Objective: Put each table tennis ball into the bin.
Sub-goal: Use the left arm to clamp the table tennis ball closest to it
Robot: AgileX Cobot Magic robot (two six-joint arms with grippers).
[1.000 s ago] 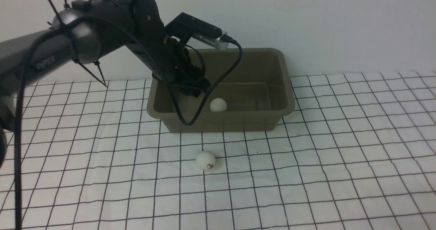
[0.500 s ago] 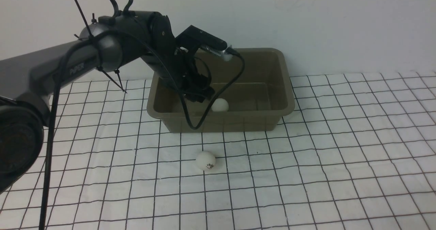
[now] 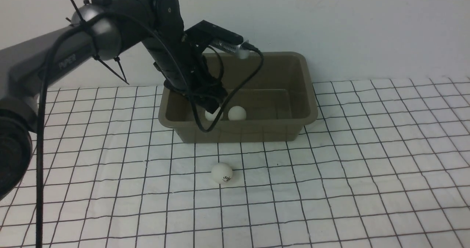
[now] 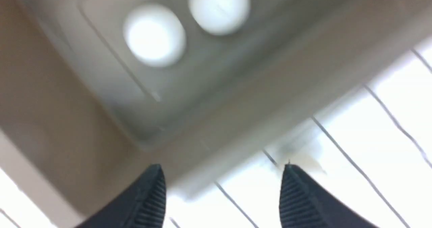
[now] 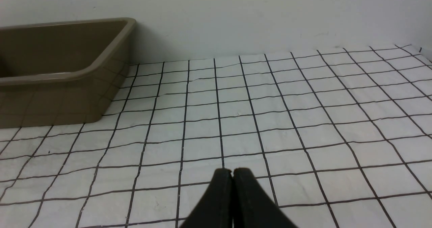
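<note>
**1. Right claw** (image 5: 232, 174). Mine; fingers pressed together on nothing, low over the bare tabletop (image 3: 330, 189), well apart from all else. No hazard judged.

**2. Loose ball** (image 3: 221, 173). On the tabletop, outside the bin and near its front wall; not yet put in.
- Hazard: it is round and light, so I judge a nudge or an off-centre pinch would send it rolling across the grid cloth.
- Look: white, smooth, with a small dark logo facing me.

**3. Bin** (image 3: 257, 132).
- Hazard: my cable loop (image 3: 206, 131) hangs across its front rim. Pulling away carelessly could snag it and drag the tub.
- Look: olive-brown, with a flared rim and sloping walls.

**4. Plain ball** (image 3: 236, 113) and **half-hidden ball** (image 3: 210, 115). Both lie on the bin's floor by the front wall, just beside each other; whether they touch I cannot tell. Both are white, and one is partly behind my cable.

**5. Left claw** (image 4: 221, 174). Mine; jaws spread wide and empty, above the bin's front edge.
</note>
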